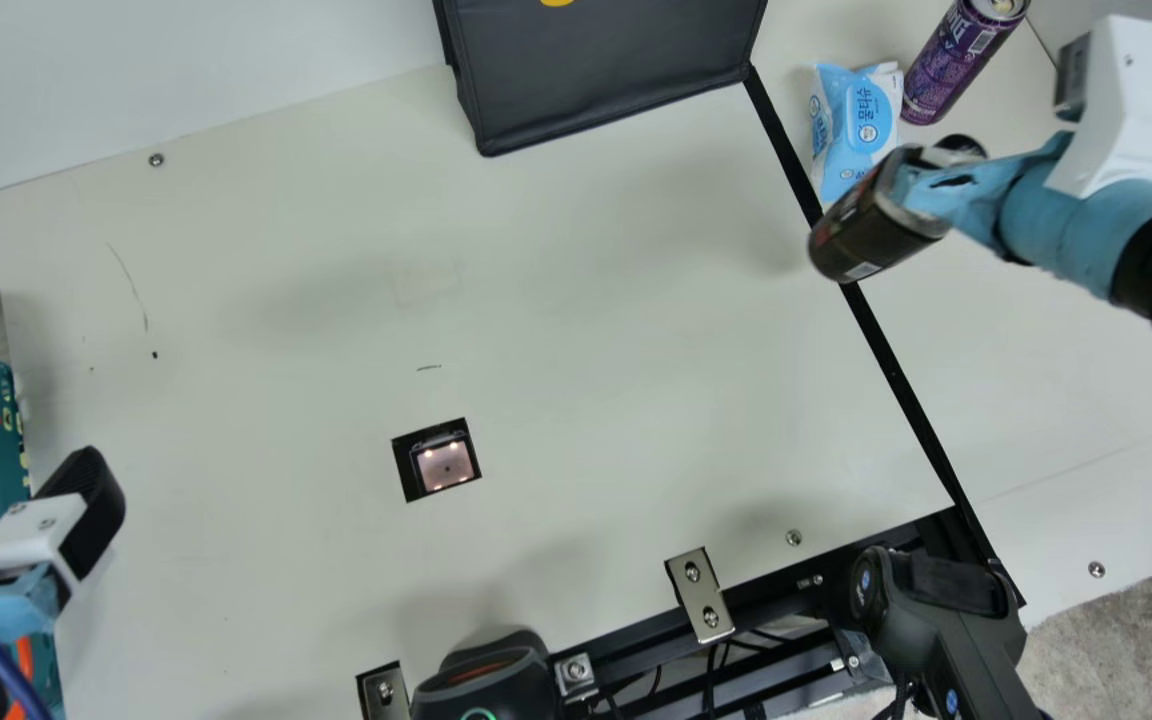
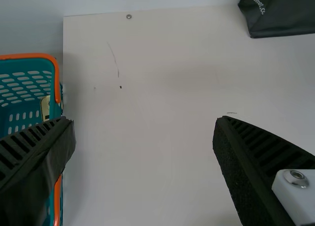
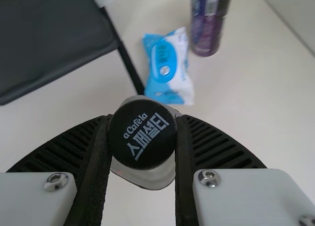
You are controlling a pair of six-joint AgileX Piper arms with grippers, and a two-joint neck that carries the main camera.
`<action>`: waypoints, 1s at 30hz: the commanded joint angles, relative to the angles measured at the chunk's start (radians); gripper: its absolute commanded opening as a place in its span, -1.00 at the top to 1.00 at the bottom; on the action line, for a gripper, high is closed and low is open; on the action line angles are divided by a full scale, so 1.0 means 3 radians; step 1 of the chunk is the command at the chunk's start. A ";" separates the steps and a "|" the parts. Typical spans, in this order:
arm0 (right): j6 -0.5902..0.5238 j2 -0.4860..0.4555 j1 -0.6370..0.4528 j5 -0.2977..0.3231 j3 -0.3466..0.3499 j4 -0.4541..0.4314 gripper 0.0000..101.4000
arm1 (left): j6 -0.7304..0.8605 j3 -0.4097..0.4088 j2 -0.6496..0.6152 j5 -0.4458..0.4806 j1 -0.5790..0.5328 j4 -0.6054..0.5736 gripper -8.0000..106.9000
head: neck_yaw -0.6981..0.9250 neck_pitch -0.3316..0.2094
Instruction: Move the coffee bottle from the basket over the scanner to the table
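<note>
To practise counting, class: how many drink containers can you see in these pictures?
2: the coffee bottle in the right gripper, and the purple can beside the blue packet. Others may be hidden in the basket or black bag.

Looks smooth and matt on the table (image 1: 586,300), metallic and glossy on the purple can (image 1: 956,60), like crinkled plastic film on the blue packet (image 1: 861,120). Passes for plastic on the basket (image 1: 8,440), perhaps glossy on the blurred coffee bottle (image 1: 861,235).

I get soft, pale light over the table (image 1: 616,400), with faint, smudgy shadows. Bright dots shine in the scanner window (image 1: 445,467). In my right wrist view, the purple can (image 3: 207,34) looks blurred.
</note>
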 commanded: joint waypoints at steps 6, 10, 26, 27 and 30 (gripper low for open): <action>-0.1135 0.0340 -0.0944 0.0009 -0.0150 0.0397 1.00 | 0.0000 0.0000 0.0000 0.0000 0.0000 0.0000 -0.71 | -0.0008 -0.0102; -0.1482 0.0506 -0.1169 -0.0006 -0.0218 0.0503 1.00 | 0.0000 0.0000 0.0000 0.0000 0.0000 0.0000 -0.71 | -0.0008 -0.0102; -0.2281 0.1178 -0.1337 -0.0255 -0.0487 0.0680 1.00 | 0.0000 0.0000 0.0000 0.0000 0.0000 0.0000 -0.71 | -0.0008 -0.0102; -0.2314 0.1223 -0.1326 -0.0272 -0.0509 0.0691 1.00 | 0.0000 0.0000 0.0000 0.0000 0.0000 0.0000 -0.71 | -0.0008 -0.0102; -0.2411 0.1356 -0.1287 -0.0316 -0.0574 0.0733 1.00 | 0.0000 0.0000 0.0000 0.0000 0.0000 0.0000 -0.71 | -0.0008 -0.0102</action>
